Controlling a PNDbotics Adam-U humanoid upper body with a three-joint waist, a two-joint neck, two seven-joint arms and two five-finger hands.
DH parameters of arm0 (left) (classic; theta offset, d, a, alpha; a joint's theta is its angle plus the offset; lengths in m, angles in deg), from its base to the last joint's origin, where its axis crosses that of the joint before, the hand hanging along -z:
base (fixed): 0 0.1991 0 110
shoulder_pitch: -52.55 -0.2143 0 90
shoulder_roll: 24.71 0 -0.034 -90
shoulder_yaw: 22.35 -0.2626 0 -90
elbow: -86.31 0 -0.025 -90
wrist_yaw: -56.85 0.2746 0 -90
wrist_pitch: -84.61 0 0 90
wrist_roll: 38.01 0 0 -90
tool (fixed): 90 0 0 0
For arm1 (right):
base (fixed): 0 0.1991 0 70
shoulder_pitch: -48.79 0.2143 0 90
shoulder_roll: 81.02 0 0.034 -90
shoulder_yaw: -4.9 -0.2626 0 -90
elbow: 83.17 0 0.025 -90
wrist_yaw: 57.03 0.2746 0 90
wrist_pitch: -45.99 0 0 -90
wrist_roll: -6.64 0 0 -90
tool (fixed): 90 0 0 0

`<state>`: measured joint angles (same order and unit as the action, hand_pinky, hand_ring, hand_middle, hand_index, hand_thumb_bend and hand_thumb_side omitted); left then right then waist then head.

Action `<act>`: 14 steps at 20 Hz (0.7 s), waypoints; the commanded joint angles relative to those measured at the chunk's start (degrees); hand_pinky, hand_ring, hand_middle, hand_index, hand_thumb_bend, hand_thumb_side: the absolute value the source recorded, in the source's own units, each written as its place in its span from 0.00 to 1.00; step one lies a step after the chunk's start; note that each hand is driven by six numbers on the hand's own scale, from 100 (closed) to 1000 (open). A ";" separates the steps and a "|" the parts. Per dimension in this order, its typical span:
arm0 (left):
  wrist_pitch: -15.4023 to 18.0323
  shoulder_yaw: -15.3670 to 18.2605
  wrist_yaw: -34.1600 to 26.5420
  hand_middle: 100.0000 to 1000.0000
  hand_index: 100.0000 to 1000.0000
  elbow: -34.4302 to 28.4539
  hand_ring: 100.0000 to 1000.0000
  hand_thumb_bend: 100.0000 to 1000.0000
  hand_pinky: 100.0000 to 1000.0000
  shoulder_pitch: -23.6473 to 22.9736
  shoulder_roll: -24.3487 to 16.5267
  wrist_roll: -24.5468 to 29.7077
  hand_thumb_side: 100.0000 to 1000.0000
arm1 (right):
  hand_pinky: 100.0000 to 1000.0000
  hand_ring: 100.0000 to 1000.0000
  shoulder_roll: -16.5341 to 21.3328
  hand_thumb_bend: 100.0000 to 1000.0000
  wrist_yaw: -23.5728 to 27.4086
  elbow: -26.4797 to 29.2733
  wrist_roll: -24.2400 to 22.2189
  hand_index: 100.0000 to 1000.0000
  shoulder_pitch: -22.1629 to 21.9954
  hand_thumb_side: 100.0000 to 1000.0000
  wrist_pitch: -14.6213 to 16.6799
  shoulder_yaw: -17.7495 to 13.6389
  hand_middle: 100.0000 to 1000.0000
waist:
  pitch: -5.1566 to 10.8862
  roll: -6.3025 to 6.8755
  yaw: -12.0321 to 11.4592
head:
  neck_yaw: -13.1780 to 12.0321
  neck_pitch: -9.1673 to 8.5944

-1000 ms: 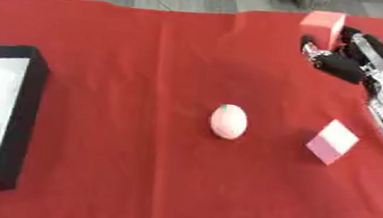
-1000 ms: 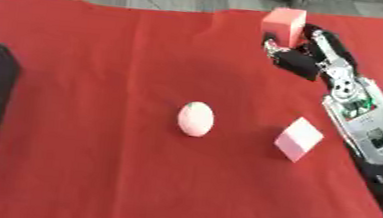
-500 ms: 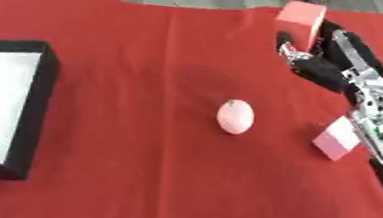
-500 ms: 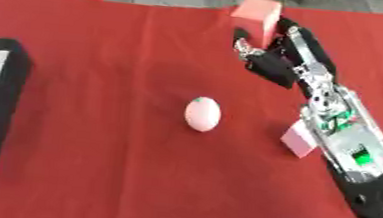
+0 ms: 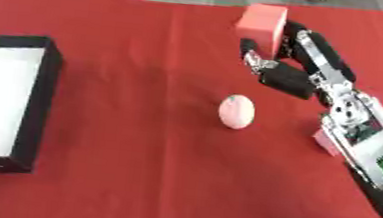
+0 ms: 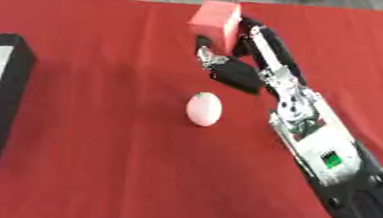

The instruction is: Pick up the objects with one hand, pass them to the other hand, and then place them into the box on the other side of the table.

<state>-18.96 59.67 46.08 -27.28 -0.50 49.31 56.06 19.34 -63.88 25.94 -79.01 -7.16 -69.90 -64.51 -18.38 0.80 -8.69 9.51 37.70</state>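
My right hand [image 5: 297,66] reaches in from the right, above the red cloth, its fingers curled round a red block [image 5: 262,24]. A pale pink egg-shaped object [image 5: 236,111] lies on the cloth just below and left of that hand. A pink cube [image 5: 325,142] lies under my right forearm, mostly hidden by it. The black box with a white floor [image 5: 6,108] sits at the left edge of the table. My left hand shows in neither view.
A red cloth [image 5: 137,166] covers the table. Grey floor runs along the far edge. My right forearm [image 6: 331,159] crosses the lower right of the cloth.
My right hand has carried the red block to the left, towards the table's middle, and now hangs over the egg-shaped object. The camera has shifted as well.
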 commanded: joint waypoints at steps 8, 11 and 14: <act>-3.63 -5.53 1.60 0.79 0.75 -0.70 0.90 0.20 0.85 5.90 -6.19 6.57 0.63 | 0.70 0.62 -3.96 0.00 -1.10 -1.46 -0.03 0.64 4.45 0.46 1.09 6.20 0.64 | 2.23 0.70 -0.23 | 0.55 0.89; -5.32 -7.38 2.78 0.79 0.75 -0.57 0.90 0.20 0.85 7.66 -6.57 9.11 0.64 | 0.70 0.62 -5.10 0.00 -1.77 -2.07 -0.23 0.64 5.40 0.45 0.94 7.95 0.64 | 2.31 0.79 -0.27 | 0.61 0.99; -6.50 -8.49 3.54 0.80 0.75 -0.75 0.90 0.20 0.85 9.00 -6.14 10.99 0.64 | 0.70 0.62 -6.21 0.00 -2.75 -2.52 -0.52 0.64 6.25 0.46 0.52 9.42 0.64 | 2.38 0.87 -0.37 | 0.61 1.17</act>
<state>-25.06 51.16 49.14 -27.26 7.40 44.74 66.21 13.29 -65.98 23.02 -79.53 -1.96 -69.21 -55.34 -17.92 1.53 -8.95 10.07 38.68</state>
